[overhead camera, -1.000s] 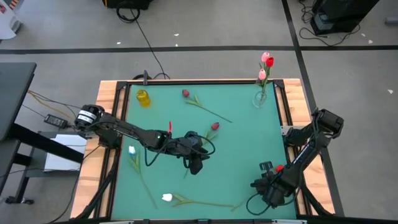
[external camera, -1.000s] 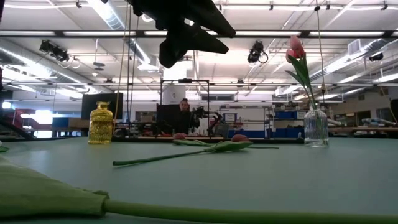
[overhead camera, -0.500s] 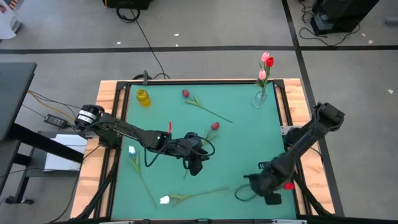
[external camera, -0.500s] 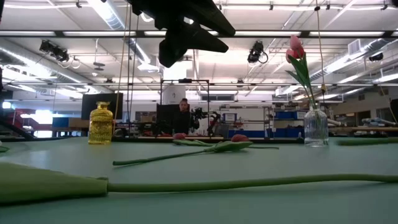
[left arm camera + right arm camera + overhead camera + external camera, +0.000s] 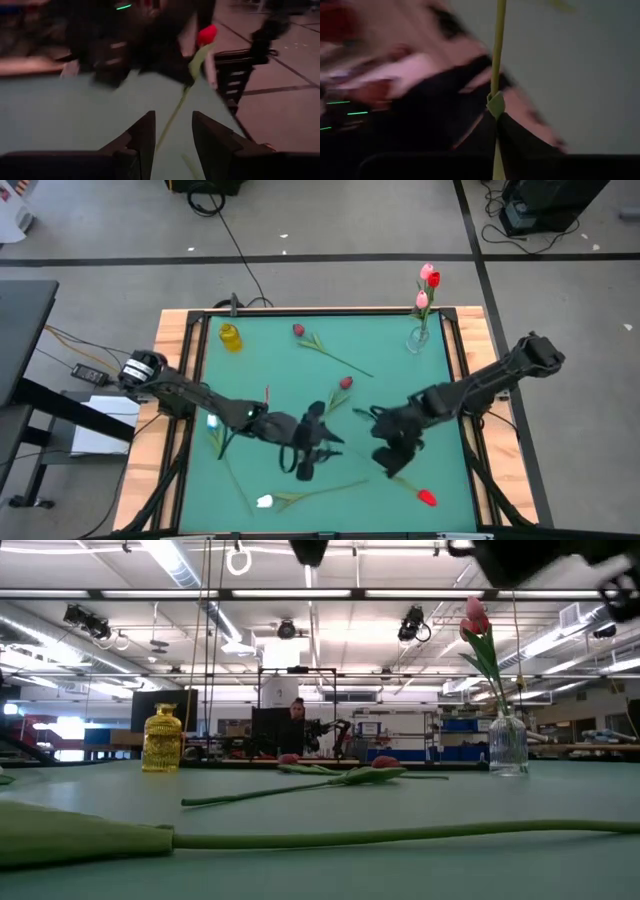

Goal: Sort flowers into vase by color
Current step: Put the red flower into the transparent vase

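We see the right gripper (image 5: pixel 390 455) clamped on the stem of a bright red tulip (image 5: pixel 427 498), its bud held up above the table toward the near right; the left gripper (image 5: pixel 305 470) hovers near centre with its fingers (image 5: pixel 145 135) apart, just beside that stem. We judge the risk is collision or a snagged stem, the arms being so close; the long stem could also swing wide of the clear vase (image 5: pixel 418 337) at the far right, where pink and red tulips (image 5: pixel 428 278) already stand.
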`<state>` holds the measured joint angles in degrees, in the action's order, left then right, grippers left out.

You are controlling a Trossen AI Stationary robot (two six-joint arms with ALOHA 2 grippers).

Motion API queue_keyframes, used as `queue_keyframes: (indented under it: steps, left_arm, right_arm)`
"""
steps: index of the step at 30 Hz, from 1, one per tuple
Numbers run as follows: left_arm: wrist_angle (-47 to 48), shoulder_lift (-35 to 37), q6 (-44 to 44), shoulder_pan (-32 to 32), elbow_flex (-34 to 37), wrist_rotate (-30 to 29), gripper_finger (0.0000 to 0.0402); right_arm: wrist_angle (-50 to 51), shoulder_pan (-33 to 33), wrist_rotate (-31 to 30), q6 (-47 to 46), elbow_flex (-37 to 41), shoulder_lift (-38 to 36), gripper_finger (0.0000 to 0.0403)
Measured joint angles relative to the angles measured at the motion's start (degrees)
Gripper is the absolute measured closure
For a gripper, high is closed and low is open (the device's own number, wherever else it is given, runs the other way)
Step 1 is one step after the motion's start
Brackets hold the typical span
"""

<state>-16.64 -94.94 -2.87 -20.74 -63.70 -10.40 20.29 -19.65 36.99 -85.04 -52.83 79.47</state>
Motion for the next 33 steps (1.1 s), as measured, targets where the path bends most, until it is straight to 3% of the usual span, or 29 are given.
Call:
queue_keyframes:
  steps: [6,16,20,24,33]
  left_arm:
    - [-0.37,0.00,2.79,-0.75,-0.81,-1.84,0.0262]
    - [-0.30,0.00,10.05,-0.44,-3.13,-4.45,0.0189]
    - [1.50,0.00,10.01,0.19,-3.13,-1.74,0.0179]
    - [5.14,-0.04,9.61,0.57,-3.11,-2.03,0.0196]
    - [6.76,-0.04,9.83,2.08,-3.10,-2.37,0.0282]
  right_arm:
    - [-16.36,6.01,1.93,-8.00,-0.05,0.12,0.0368]
    - [-19.33,10.70,4.77,-9.33,-0.07,0.12,0.0374]
    - [-21.46,11.90,5.38,-9.96,-0.07,0.12,0.0374]
    - [-22.69,12.97,5.95,-9.98,-0.07,0.12,0.0374]
    - [-23.96,14.05,6.19,-9.96,-0.07,0.10,0.0373]
